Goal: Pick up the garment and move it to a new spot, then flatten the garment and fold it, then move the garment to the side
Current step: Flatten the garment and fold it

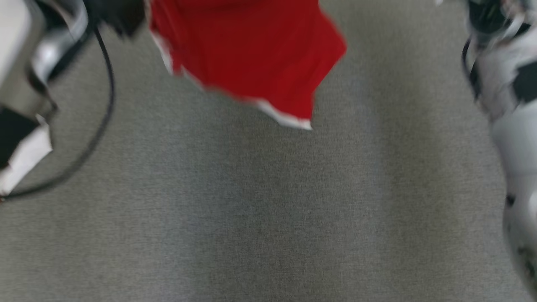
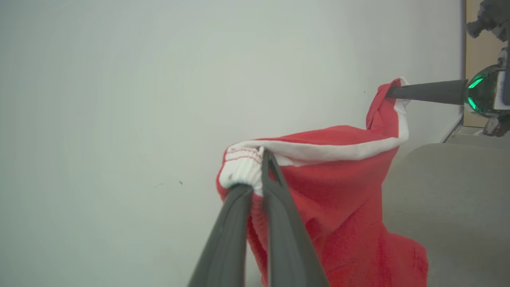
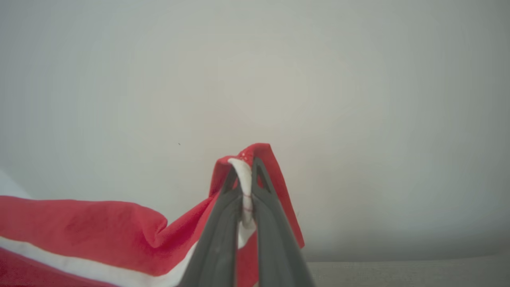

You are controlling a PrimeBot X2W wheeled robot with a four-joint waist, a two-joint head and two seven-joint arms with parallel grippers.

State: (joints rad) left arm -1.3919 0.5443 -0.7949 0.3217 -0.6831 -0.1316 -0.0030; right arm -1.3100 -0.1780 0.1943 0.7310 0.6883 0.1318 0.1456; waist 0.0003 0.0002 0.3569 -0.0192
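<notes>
The garment is a red piece with a white band along its edge and a white ribbed hem stitched in red. It hangs in the air, stretched between the 2 grippers, above the far part of the grey fabric surface. None of it rests on that surface in the head view, which is blurred. There its lower corner, edged in white, dangles over the far middle of the surface.

In the left wrist view, the left gripper is clenched on the ribbed white hem. Its 2 dark fingers are pressed nearly together, with the bunched hem bulging out at the tips. From that pinch the white band runs across to the right gripper, which clamps the other upper corner; a green light glows on its body. The red cloth sags between the 2 grips and falls in folds toward the grey surface.

In the right wrist view, the right gripper is likewise squeezed tight, with a strip of white edging caught between its fingers and red cloth peaked over the tips. A pale wall stands behind. A black cable loops beside the left arm.
</notes>
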